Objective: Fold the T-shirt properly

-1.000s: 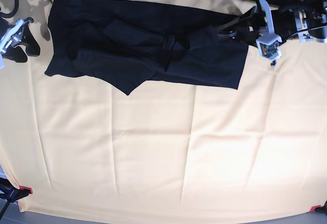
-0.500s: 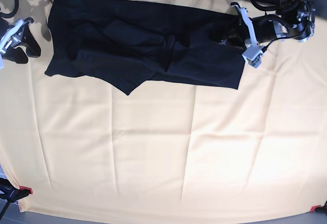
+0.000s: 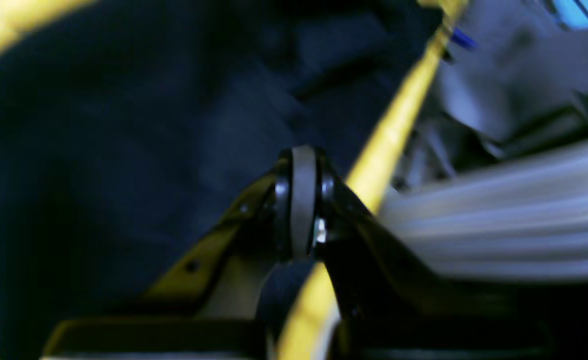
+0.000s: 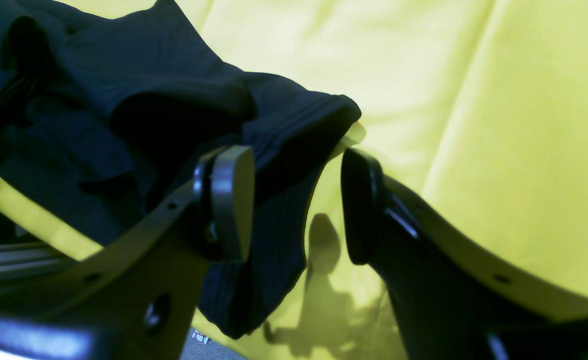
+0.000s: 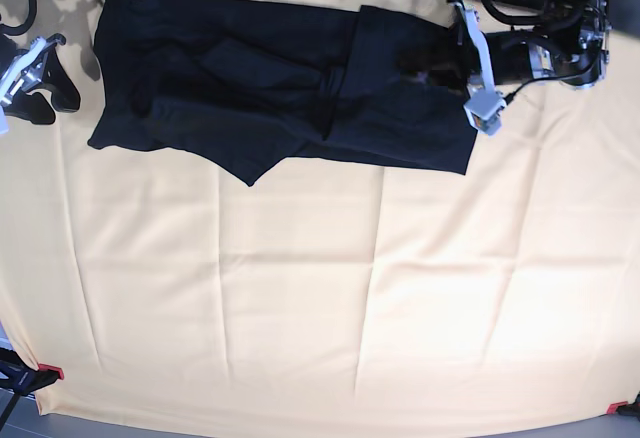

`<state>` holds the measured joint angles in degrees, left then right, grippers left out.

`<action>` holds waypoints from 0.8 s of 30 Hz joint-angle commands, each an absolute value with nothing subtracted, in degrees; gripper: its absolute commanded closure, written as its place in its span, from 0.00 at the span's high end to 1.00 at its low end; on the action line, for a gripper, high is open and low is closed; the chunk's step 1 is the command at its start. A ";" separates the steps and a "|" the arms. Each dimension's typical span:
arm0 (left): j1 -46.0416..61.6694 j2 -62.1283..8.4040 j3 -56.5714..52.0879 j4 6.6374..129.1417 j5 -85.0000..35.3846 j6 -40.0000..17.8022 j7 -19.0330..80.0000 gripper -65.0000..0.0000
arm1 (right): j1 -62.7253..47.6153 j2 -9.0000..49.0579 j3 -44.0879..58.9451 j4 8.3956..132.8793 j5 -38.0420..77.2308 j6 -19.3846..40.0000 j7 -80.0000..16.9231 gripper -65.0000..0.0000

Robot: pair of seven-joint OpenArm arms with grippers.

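Base view, near to far: bare yellow cloth (image 5: 300, 298) covering the table, creased, red clips at the two near corners. Beyond it, T-shirt (image 5: 260, 98), dark, lying crumpled and partly doubled along the far edge of the cloth.

Right gripper (image 4: 294, 200): parked off the shirt's end, jaws apart, grasping nothing; a shirt edge lies between and just behind its pads.

Left gripper (image 3: 301, 200): at the shirt's other end near the far edge, jaws clenched together; the blurred wrist view does not show whether fabric is pinched between them.

Step in hand, by judgement: an early fold, drawing one end of the shirt inward. Next move calls for flattening the bunched middle before any further fold.
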<state>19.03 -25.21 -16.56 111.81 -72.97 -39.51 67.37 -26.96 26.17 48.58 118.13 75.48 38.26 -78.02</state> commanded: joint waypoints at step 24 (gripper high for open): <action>18.24 -26.02 -10.94 107.66 -42.76 -31.66 58.65 0.00 | -26.79 22.85 49.12 104.09 61.82 29.78 -69.36 0.69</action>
<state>18.41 -25.39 -10.76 107.09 -43.27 -31.97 58.50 -26.81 21.71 48.58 103.26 60.99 29.58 -70.43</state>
